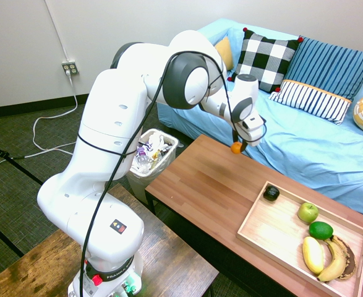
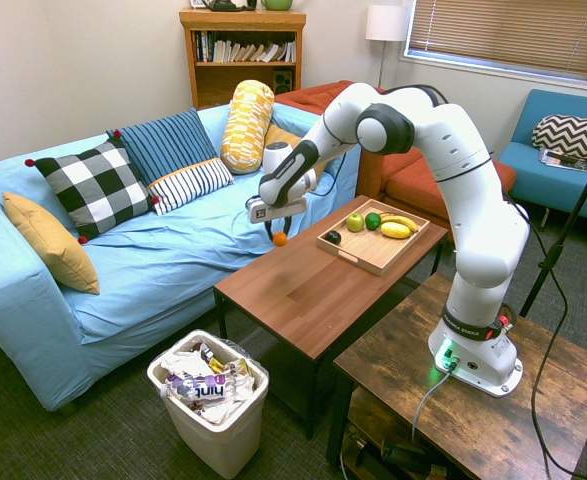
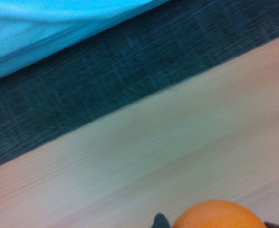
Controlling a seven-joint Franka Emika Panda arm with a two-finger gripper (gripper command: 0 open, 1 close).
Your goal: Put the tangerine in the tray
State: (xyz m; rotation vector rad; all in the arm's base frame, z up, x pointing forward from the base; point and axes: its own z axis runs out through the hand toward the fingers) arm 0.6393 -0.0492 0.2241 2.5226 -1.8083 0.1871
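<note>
Shallow pale-wood tray (image 1: pixel 268 226), low rim, holds apple (image 1: pixel 308 212), lime (image 1: pixel 321 231), dark round fruit (image 1: pixel 271 193), yellow fruits (image 1: pixel 333 262). Hand (image 1: pixel 238 143) closed on tangerine (image 1: pixel 236 148), round, orange, lifted above the wood-grain tabletop (image 1: pixel 196 179), outside tray.

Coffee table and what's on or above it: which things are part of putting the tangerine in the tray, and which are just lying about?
For the job:
- tangerine, held in the pincer above the table
- tray

Just lying about, all in the tray:
- green apple
- green fruit
- dark fruit
- yellow fruits
</note>
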